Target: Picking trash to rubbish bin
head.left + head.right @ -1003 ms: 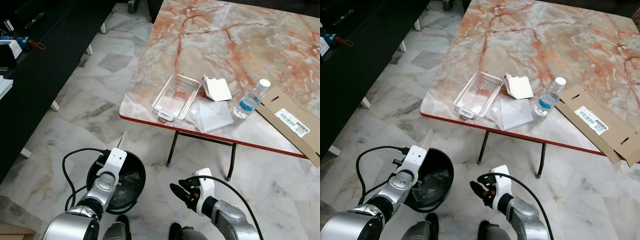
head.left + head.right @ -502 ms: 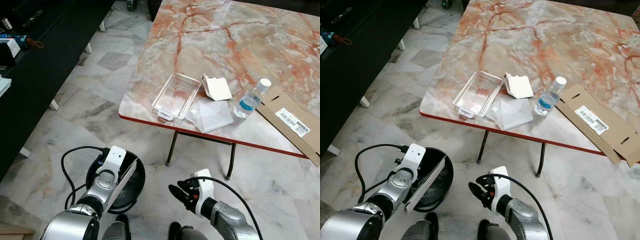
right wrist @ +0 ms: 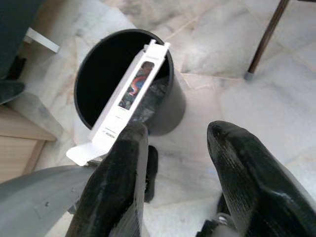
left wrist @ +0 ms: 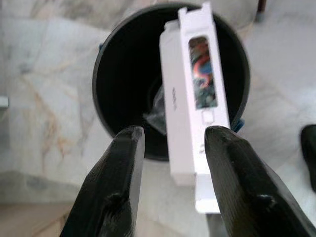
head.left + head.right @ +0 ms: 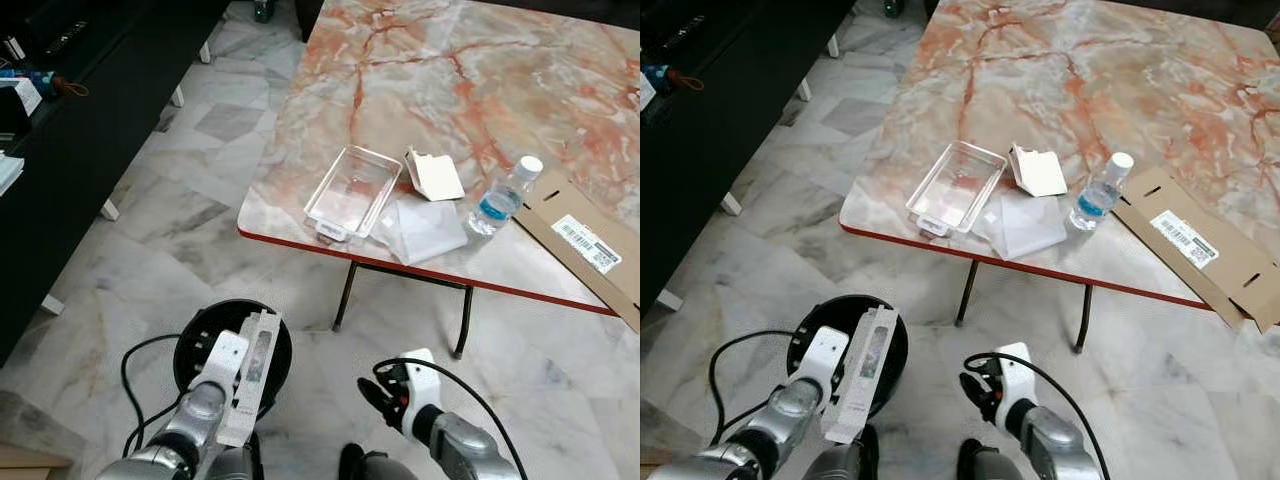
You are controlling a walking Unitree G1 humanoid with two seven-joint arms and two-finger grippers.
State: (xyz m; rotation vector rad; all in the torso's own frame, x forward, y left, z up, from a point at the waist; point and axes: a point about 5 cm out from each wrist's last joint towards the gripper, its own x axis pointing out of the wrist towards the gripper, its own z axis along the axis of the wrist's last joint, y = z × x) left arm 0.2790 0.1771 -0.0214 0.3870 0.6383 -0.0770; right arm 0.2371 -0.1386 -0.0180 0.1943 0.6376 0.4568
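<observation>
A black round rubbish bin point(image 5: 197, 330) stands on the marble floor in front of my left side. A long flat white box with a clear window point(image 5: 250, 375) rests slanted on the bin's rim, one end over the opening and the other sticking out towards me. My left gripper point(image 4: 173, 136) is open just above it, with the box point(image 4: 192, 89) running through the gap between the fingers. My right gripper point(image 5: 383, 388) hangs open low to the right of the bin, holding nothing. From the right wrist I see bin point(image 3: 84, 79) and box point(image 3: 128, 98) beyond the fingers.
A marble table point(image 5: 300, 150) stands ahead with a clear plastic tray point(image 5: 352, 190), a white carton point(image 5: 432, 177), a plastic sheet point(image 5: 425, 228), a water bottle point(image 5: 500, 197) and flat cardboard point(image 5: 590, 245) on it. Its thin legs point(image 5: 345, 295) stand right of the bin. Dark cabinet point(image 5: 80, 120) on the left.
The white box was upright and edge-on over the bin, then tipped over; now it lies slanted on the rim. My left arm has drawn back towards me. The right arm barely moved.
</observation>
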